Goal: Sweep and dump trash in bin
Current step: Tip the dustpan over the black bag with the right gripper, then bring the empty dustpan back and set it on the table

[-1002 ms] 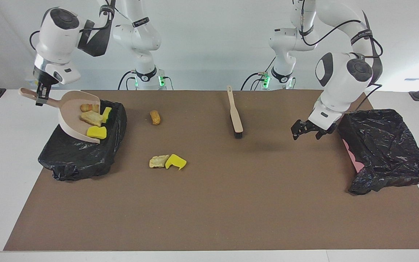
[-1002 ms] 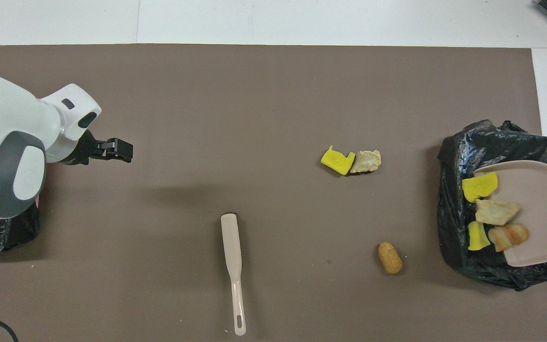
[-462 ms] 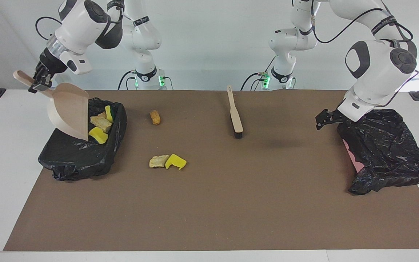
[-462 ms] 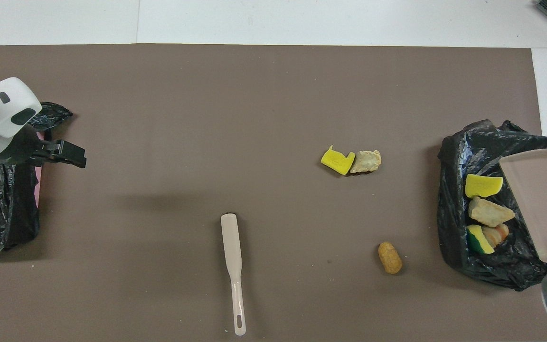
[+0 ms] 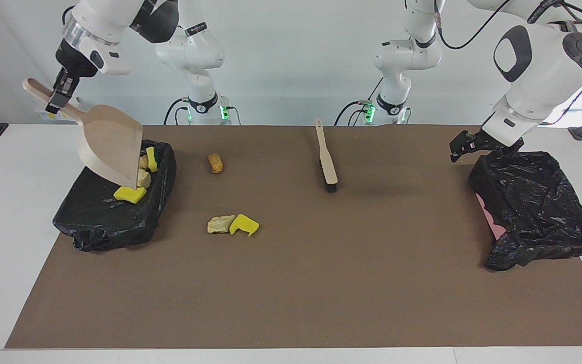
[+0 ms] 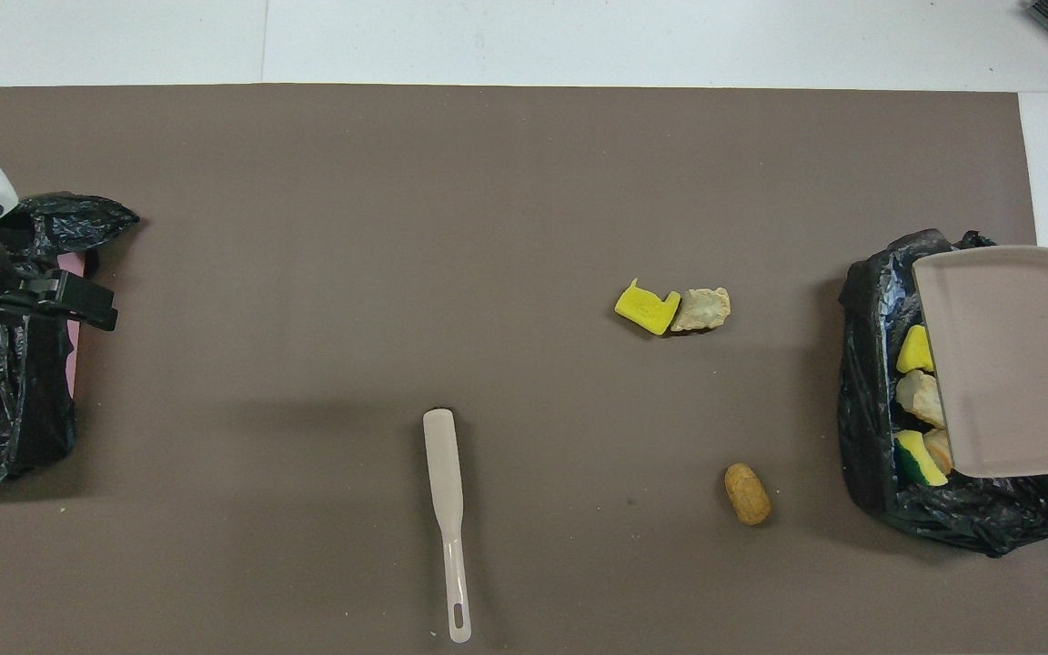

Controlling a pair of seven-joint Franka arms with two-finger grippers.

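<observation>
My right gripper (image 5: 56,101) is shut on the handle of the beige dustpan (image 5: 111,149), which is tilted steeply, mouth down, over the black-bagged bin (image 5: 114,222) at the right arm's end. Trash lies in that bin at the pan's lip: a yellow sponge chunk (image 5: 129,194), a beige lump (image 5: 143,178) and a yellow-green sponge (image 5: 151,157). On the mat lie a brown nugget (image 5: 215,163), a beige lump (image 5: 220,224) and a yellow sponge chunk (image 5: 244,225). My left gripper (image 5: 465,146) is open and empty, in the air over the edge of the second bin.
The beige-handled brush (image 5: 326,156) lies on the brown mat (image 5: 321,283) near the robots, between the arms. A second black-bagged bin (image 5: 538,207) with a pink wall stands at the left arm's end. In the overhead view the dustpan (image 6: 1006,364) covers much of the first bin (image 6: 870,473).
My right gripper has lifted and tipped the dustpan steeper, and the scraps have slid out of it into the bin. My left gripper has drawn back and up toward the second bin.
</observation>
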